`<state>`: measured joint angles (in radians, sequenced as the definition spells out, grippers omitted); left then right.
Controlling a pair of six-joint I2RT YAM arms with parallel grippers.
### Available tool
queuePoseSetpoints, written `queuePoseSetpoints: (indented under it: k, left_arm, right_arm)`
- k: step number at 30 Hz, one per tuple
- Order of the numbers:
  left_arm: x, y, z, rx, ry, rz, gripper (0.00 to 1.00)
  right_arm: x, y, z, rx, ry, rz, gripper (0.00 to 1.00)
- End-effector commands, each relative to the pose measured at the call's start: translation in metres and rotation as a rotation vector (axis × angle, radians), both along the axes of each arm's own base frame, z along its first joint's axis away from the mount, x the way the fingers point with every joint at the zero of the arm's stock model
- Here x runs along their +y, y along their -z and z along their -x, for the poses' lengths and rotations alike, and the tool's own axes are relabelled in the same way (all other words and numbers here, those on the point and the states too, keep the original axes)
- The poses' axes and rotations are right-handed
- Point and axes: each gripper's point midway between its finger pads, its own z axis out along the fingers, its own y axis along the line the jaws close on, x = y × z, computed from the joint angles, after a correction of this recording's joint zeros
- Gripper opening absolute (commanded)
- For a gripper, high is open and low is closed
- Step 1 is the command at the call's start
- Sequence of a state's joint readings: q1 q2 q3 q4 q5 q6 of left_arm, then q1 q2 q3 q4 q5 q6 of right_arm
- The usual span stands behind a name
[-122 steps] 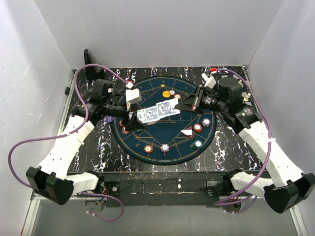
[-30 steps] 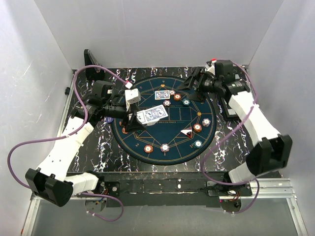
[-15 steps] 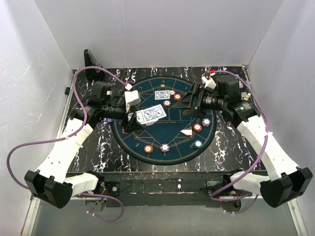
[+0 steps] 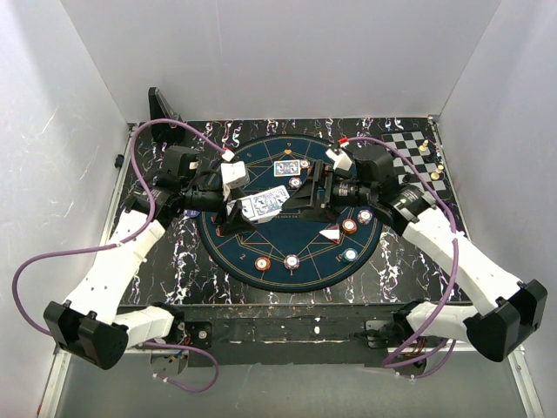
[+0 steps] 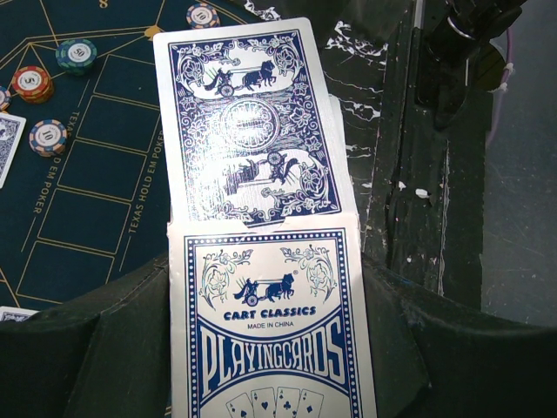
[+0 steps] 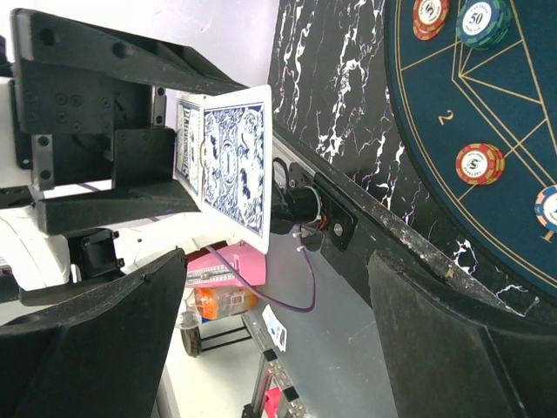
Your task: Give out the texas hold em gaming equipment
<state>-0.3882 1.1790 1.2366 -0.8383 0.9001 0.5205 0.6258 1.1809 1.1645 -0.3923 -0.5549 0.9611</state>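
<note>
Left gripper (image 4: 240, 209) pinching card pack (image 5: 271, 340) over left part of mat (image 4: 261, 242); one card (image 5: 251, 122) sticking out. Right gripper (image 4: 305, 198) facing it, jaws spread. Card looking thin, light, bendy, slippery; probably best pinching free end flat.

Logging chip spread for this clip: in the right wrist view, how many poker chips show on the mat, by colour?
Red striped round poker chips: 2
Teal striped round poker chip: 1
Pale blue-and-orange round poker chip, cut by the frame edge: 1
Total: 4
</note>
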Motion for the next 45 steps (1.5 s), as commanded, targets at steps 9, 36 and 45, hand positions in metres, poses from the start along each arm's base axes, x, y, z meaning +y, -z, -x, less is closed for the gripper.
queuePoseSetpoints:
  k: [9,36,45]
  left_arm:
    - [0.006,-0.003,0.014,-0.067,0.044,-0.003,0.37]
    - [0.001,0.000,0.011,-0.054,0.077,0.010,0.36]
    - [0.000,-0.005,0.012,-0.058,0.084,0.025,0.36]
  right_arm:
    - [0.026,-0.015,0.003,-0.060,-0.035,-0.012,0.93]
    - [0.044,-0.008,-0.016,-0.068,-0.039,-0.021,0.83]
    - [0.041,-0.006,-0.013,-0.062,-0.031,-0.023,0.48]
